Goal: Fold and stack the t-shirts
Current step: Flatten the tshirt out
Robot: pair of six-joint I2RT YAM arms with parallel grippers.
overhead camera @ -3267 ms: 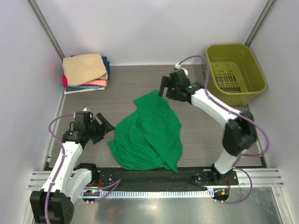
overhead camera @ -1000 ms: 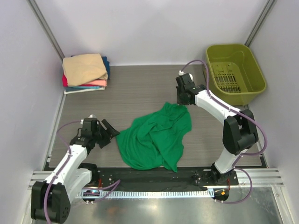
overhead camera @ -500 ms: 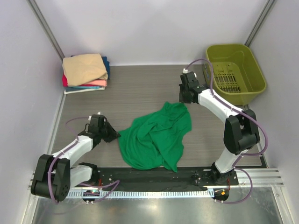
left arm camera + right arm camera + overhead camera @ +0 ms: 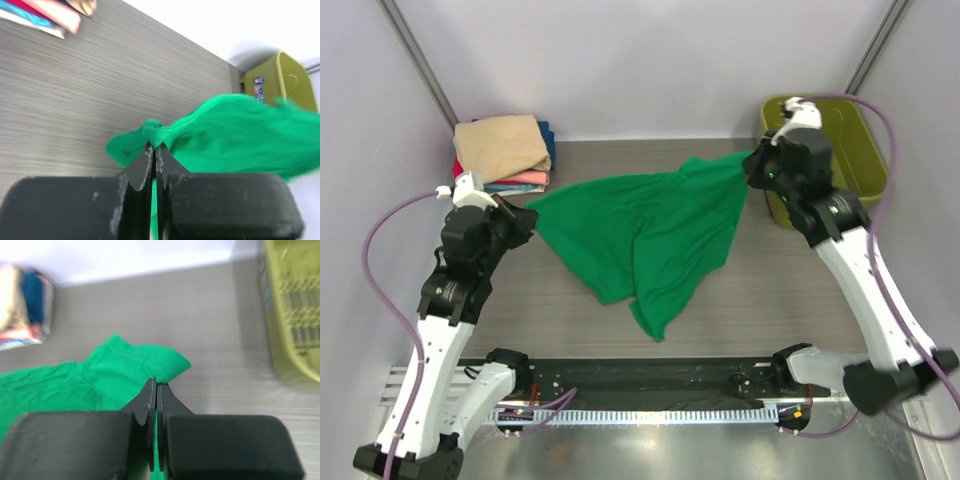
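Shirt (image 4: 650, 230) (heaped earlier) stretches, apparently lifted, between left hand (image 4: 526, 221) and right hand (image 4: 750, 167), both grasping it.

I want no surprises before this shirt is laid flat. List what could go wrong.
The left gripper and right gripper each pinch only a small edge of the green shirt; it may slip free.
The right gripper sits beside the bin; cloth could snag its rim.
The shirt's middle hangs bunched, so it may land creased.
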